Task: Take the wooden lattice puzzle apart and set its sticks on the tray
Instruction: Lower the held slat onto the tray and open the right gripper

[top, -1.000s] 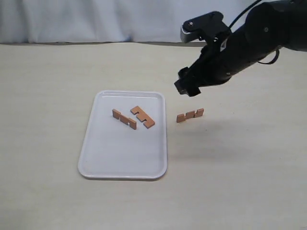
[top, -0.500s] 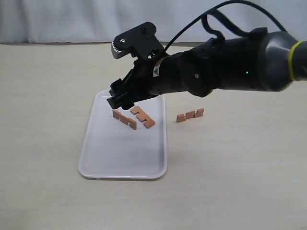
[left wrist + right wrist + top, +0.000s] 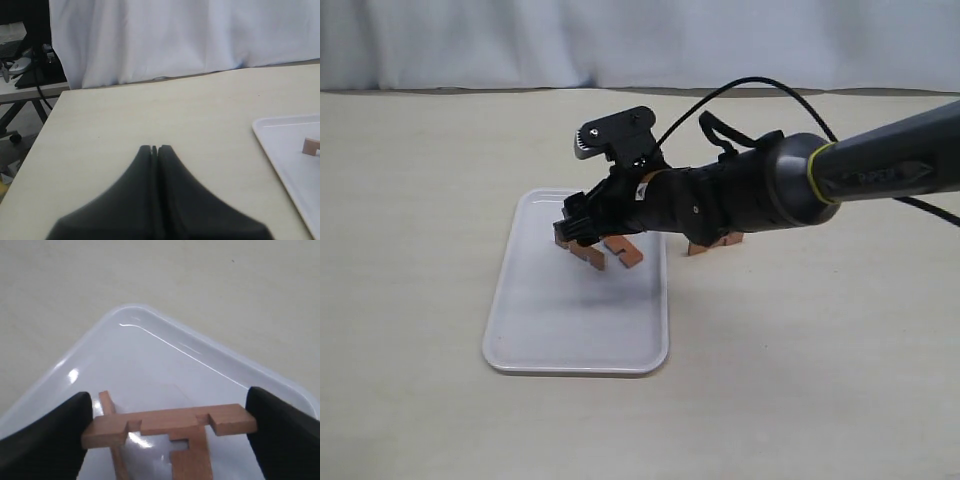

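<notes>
No assembled lattice puzzle shows, only loose sticks. My right gripper [image 3: 570, 228] reaches across low over the far part of the white tray [image 3: 550, 330]. In the right wrist view the right gripper [image 3: 169, 407] is shut on the two ends of a notched stick [image 3: 170, 424], held level just above the tray [image 3: 150, 355]. Two sticks [image 3: 590, 254] [image 3: 625, 251] lie on the tray under it. Another stick [image 3: 700, 246] lies on the table right of the tray, partly behind the arm. My left gripper [image 3: 155, 149] is shut, empty, above bare table.
The right arm's black forearm [image 3: 740, 195] stretches from the right edge across the table stick to the tray. The left wrist view shows the tray's corner [image 3: 285, 145] with a stick end [image 3: 310, 146], and the table's edge with a white curtain behind.
The right arm has swung left from above the table stick to the tray's far part and come down low over the two sticks. The sticks lying down have not moved.
</notes>
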You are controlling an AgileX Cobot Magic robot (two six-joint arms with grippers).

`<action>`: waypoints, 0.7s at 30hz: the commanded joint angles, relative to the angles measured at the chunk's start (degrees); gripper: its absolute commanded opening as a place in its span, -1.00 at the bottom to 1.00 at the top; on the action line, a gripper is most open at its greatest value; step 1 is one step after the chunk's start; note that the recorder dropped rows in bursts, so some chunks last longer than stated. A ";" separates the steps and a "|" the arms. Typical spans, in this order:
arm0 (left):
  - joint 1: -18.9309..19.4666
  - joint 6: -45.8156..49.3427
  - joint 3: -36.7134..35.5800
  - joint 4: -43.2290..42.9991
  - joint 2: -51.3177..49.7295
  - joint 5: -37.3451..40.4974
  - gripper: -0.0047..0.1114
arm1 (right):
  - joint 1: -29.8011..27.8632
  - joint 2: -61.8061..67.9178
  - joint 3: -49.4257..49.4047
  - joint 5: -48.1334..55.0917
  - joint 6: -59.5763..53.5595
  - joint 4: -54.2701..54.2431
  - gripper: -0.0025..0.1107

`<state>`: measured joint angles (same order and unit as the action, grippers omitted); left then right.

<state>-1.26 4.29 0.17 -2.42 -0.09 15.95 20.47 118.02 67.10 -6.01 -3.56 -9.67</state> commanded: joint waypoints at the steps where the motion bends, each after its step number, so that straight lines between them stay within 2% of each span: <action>1: -0.12 0.07 -0.17 0.02 0.09 -0.48 -0.92 | -0.56 1.10 0.16 -1.16 0.16 -2.35 -0.86; 3: -0.12 0.07 -0.17 0.02 0.09 -0.48 -0.92 | -0.32 1.08 0.16 -1.16 0.16 -2.35 -0.78; 6: -0.12 0.07 -0.17 0.02 0.09 -0.48 -0.92 | -0.32 1.08 0.16 -0.74 0.16 -2.35 -0.53; 10: -0.12 0.07 -0.17 0.02 0.09 -0.48 -0.92 | -0.32 0.46 0.16 1.70 0.16 -2.35 -0.02; 14: -0.12 0.07 -0.17 0.02 0.09 -0.48 -0.92 | -0.32 -2.56 0.16 4.27 0.00 -2.35 0.30; 17: -0.12 0.07 -0.17 0.02 0.09 -0.48 -0.92 | -0.32 -6.07 0.16 6.56 -0.23 -2.24 0.41; 21: -0.12 0.07 -0.17 0.02 0.09 -0.48 -0.92 | -0.32 -10.64 0.16 9.78 -0.23 -2.24 0.44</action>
<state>-1.26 4.29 0.17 -2.42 -0.09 15.95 20.13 110.29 67.10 1.29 -3.56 -11.98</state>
